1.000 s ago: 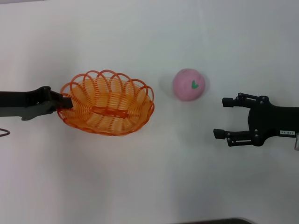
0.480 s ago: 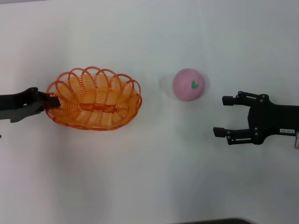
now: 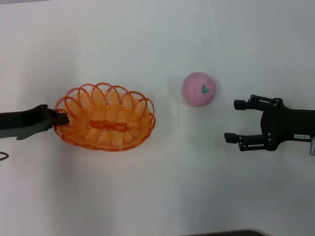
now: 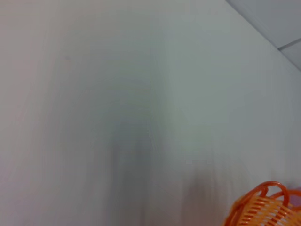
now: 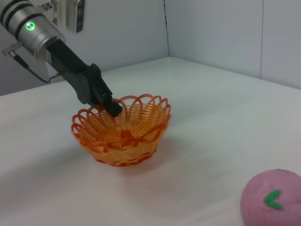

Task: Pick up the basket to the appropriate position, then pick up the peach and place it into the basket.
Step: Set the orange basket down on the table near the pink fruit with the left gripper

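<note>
The orange wire basket [image 3: 104, 117] is at the left of the white table, and my left gripper [image 3: 60, 118] is shut on its left rim. The right wrist view shows the basket [image 5: 123, 129] with that gripper [image 5: 109, 105] clamped on its rim. A bit of the basket [image 4: 263, 207] shows in the left wrist view. The pink peach [image 3: 199, 89] with a green leaf mark lies right of the basket, apart from it, and shows in the right wrist view [image 5: 273, 200]. My right gripper [image 3: 235, 121] is open and empty, right of and a little nearer than the peach.
The white table [image 3: 157, 187] spreads all around. A dark edge [image 3: 226, 233] shows at the near side. Pale walls [image 5: 225, 33] stand behind the table in the right wrist view.
The left gripper carried the basket left, then back a little right and nearer. The peach and the right gripper have not moved.
</note>
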Motion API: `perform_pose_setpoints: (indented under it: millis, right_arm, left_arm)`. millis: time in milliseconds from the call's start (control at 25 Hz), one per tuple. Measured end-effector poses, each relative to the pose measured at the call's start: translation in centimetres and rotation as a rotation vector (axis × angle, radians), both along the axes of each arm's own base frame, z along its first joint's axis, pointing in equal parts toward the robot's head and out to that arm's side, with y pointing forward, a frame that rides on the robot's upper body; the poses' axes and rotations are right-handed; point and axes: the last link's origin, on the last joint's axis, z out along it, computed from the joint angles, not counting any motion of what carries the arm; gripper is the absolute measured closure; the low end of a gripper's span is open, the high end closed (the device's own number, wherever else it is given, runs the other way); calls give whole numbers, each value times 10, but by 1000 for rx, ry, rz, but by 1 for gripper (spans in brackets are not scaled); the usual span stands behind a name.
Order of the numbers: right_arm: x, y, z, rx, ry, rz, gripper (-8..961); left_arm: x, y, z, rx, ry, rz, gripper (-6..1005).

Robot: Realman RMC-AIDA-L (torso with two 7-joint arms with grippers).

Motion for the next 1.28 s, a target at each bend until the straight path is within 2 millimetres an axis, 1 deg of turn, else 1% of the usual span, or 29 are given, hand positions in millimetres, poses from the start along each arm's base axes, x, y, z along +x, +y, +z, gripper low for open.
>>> perform_pose_setpoints:
  millis: [160,360,640,800,960,1120,1280]
  right_arm:
    - [0,1,0,1,-1,1,7]
    - [0,1,0,3,-3,0,6]
    - [0,1,0,3,-4,-1,6]
    - [0,1,0,3,-4,-1,6]
    - [0,1,0,3,-4,0,6]
    - [0,1,0,3,-4,-1,6]
    - [0,1,0,3,-4,-2,6]
  left_arm:
    - [3,-5,1,23,0,-3,921]
    - [7,-8,-3,19,-5,-6,920]
    - [4,-17,-15,24,-22,28,918]
    - [3,-19,-18,27,-15,28,917]
    - [7,-19,-21,26,-1,7,916]
    - [9,-19,-20,34,8,-3,915]
    - [8,-20,-18,48,-4,24,914]
